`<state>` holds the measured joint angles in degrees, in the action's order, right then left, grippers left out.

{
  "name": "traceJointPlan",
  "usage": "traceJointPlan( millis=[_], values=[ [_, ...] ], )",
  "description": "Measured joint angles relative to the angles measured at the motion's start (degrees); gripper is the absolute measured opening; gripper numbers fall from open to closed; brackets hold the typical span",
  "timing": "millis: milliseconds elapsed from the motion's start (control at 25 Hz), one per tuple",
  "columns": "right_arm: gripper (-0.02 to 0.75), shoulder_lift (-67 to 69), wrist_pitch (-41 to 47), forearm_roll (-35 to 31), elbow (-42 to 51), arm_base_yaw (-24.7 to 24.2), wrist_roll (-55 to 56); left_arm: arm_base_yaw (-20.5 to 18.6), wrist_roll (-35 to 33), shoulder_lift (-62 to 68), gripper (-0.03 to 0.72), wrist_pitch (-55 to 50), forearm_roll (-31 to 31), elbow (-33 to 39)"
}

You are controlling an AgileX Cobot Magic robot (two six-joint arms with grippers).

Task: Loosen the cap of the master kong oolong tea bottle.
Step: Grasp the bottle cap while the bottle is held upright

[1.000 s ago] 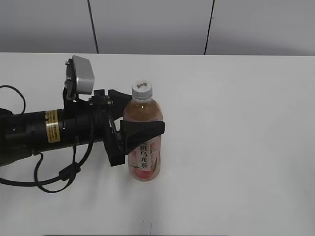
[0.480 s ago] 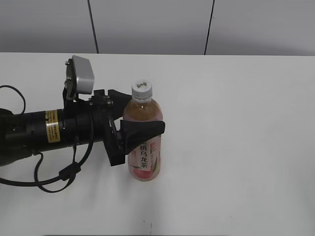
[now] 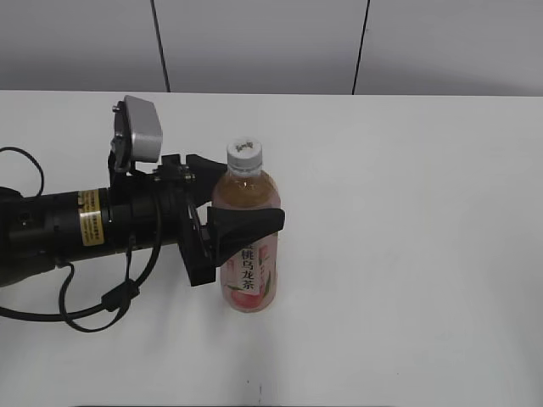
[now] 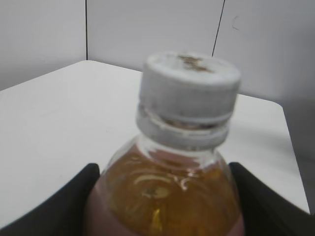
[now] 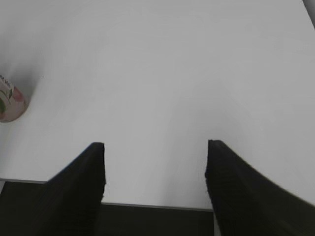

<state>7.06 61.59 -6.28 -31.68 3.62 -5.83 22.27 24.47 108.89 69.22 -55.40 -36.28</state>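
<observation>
White cap (image 3: 244, 152): seated on the bottle's neck, dark mark on top.
Bottle: master kong oolong tea bottle (image 3: 247, 246) stands upright, left of centre on the tabletop (image 3: 407, 212).
Left claw (image 3: 227, 210): fingers clamped on the bottle's upper body, below the cap.
Right claw (image 5: 155, 177): fingers spread apart over bare tabletop, holding nothing.

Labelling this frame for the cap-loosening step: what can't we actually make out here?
- Cap: blurred in the left wrist view, small in the exterior view; its dark mark is unreadable, and whether it is loosened cannot be told.
- Bottle: the left pincer covers its middle in the exterior view; the right wrist view's left edge cuts off all but its base.
- Right pincer: open over the table, absent from the exterior view.
</observation>
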Motion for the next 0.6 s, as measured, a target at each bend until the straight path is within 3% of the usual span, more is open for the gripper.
traceJointPlan(
  millis=[360,600],
  values=[
    [0.351,27.3,0.69,-8.55,-11.64,0.0,-7.51,0.0,0.0,0.0,0.456,0.0,0.0,0.0],
    [0.336,43.51,1.02,-14.79,-21.43,0.09,-11.59,0.0,0.13,0.0,0.456,0.0,0.18,0.0]
  ],
)
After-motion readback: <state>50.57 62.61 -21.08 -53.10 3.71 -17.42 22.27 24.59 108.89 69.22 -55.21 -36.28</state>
